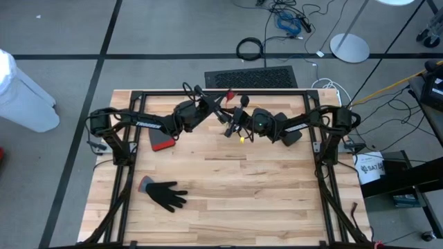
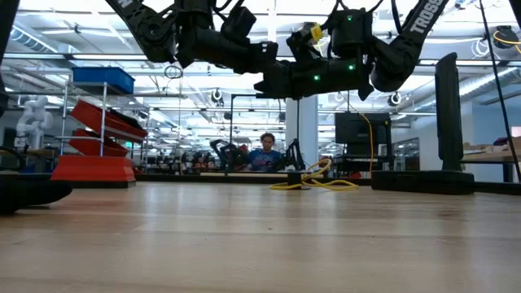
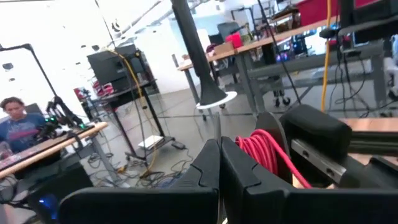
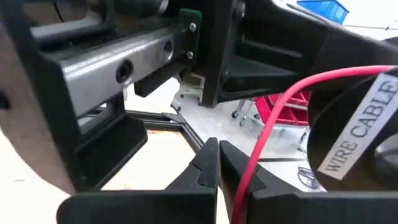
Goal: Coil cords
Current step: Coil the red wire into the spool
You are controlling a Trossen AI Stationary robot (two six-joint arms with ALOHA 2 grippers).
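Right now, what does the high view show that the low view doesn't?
Only high: the thick cable ring on the floor beyond the table.
Only low: a person seated far behind the table, and a yellow cable at its far edge.
Both: left gripper and right gripper, shut, raised close together above the table.
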